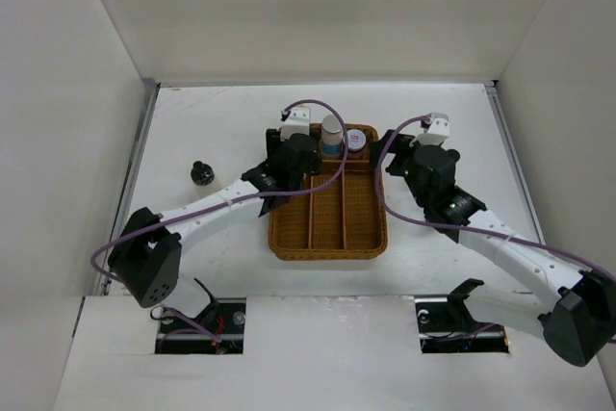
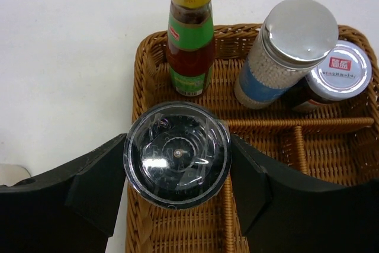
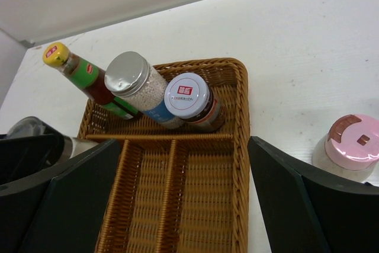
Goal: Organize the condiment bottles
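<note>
Can see only the lid of the black-lidded shaker [image 2: 176, 153] from the left wrist, body hidden below, with the left fingers [image 2: 65, 199] cut off at the near edge and the jar [image 2: 340, 75] half hidden behind the silver-lidded shaker [image 2: 284, 51]. From the right wrist, cannot tell how the pink-capped bottle [image 3: 354, 143] stands, its base behind a right finger [image 3: 308, 205], nor what the grey thing [image 3: 26, 130] at the left edge is. From above, cannot make out the dark bottle [image 1: 200, 173] at left, and lose the far-left corner of the tray [image 1: 327, 230] under the left wrist.
</note>
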You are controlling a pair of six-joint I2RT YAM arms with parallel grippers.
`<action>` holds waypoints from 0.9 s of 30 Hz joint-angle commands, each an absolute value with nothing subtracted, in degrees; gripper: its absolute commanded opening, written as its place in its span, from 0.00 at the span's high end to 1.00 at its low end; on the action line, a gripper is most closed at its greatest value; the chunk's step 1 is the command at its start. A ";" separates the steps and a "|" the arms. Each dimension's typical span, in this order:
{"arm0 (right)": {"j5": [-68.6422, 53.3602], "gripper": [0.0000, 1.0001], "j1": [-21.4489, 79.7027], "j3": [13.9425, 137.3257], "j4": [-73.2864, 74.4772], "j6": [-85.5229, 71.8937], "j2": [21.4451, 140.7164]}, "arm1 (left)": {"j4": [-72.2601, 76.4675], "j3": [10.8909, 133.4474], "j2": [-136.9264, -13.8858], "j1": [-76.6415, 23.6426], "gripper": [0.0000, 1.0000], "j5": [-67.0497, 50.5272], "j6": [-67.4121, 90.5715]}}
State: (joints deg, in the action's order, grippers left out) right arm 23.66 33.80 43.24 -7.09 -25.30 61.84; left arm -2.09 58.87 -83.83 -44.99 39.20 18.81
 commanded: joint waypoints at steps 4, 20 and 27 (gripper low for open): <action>23.73 0.04 33.44 43.07 -10.02 -25.84 60.82 | 6.23 57.84 -85.16 -45.22 0.52 39.02 18.98; 23.73 0.04 32.65 42.80 -10.02 -26.19 61.00 | 7.30 53.17 -81.58 -44.87 0.11 39.37 19.87; 23.64 0.04 32.65 42.89 -10.02 -26.28 61.26 | 3.00 53.96 -68.66 -43.29 0.07 41.22 18.02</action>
State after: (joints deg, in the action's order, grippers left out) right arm 23.66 32.99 43.00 -7.09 -25.54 61.84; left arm 3.20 52.58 -74.96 -44.23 38.92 19.16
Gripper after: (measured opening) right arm 0.961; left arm 0.927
